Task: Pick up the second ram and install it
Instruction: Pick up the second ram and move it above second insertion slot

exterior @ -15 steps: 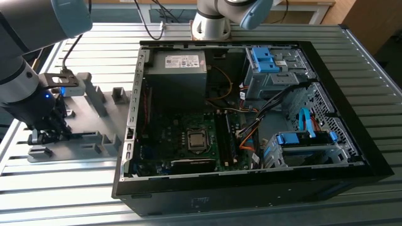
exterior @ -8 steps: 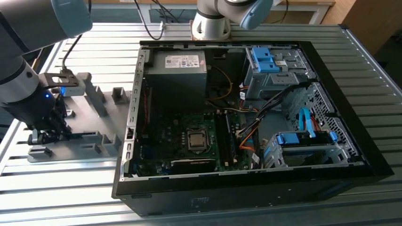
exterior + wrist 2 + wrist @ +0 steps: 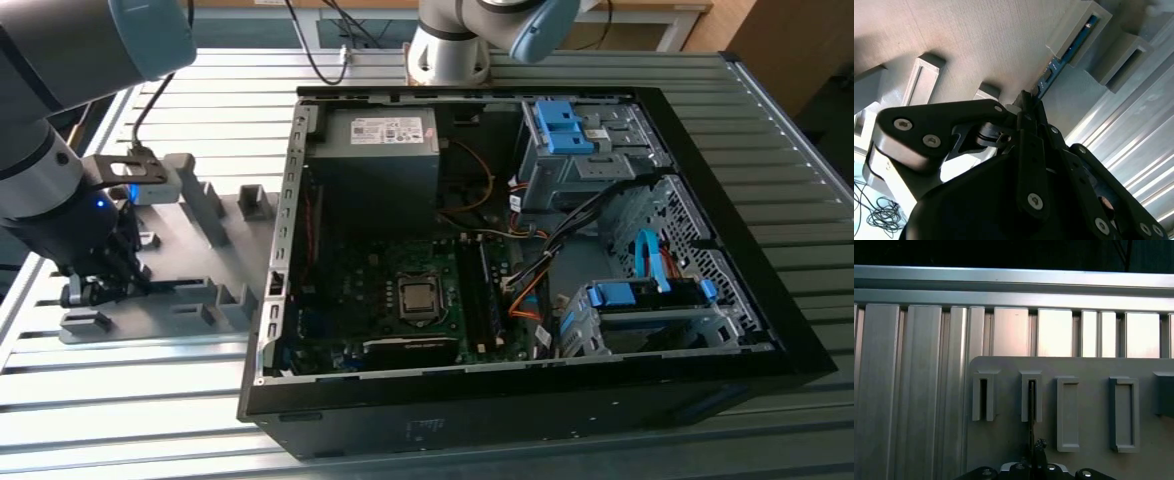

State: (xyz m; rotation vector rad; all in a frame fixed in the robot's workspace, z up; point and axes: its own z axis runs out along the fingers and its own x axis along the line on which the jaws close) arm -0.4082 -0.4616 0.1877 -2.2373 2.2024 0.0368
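Arm stood at the exterior view's left, wrist pointing down over the grey fixture plate, which lay on the slatted aluminium table just beside the open computer case.

Gripper was low on the plate's near end, well apart from the case.

The second ram stood on edge in the slot of a grey holder block. Its blue-tinged edge ran from that slot down to the fingertips. In the first wrist view it read as a thin dark line inside the second block of a row, with other blocks on either side.

Claw: in the second wrist view the gripper had both fingers drawn together, pinching the end of the stick nearest the camera. The first wrist view showed the same, tips meeting on the board's edge.

The stick sat in its holder, not lifted.

Inside the case the motherboard lay flat, processor socket exposed. Blue drive brackets sat at the far right.
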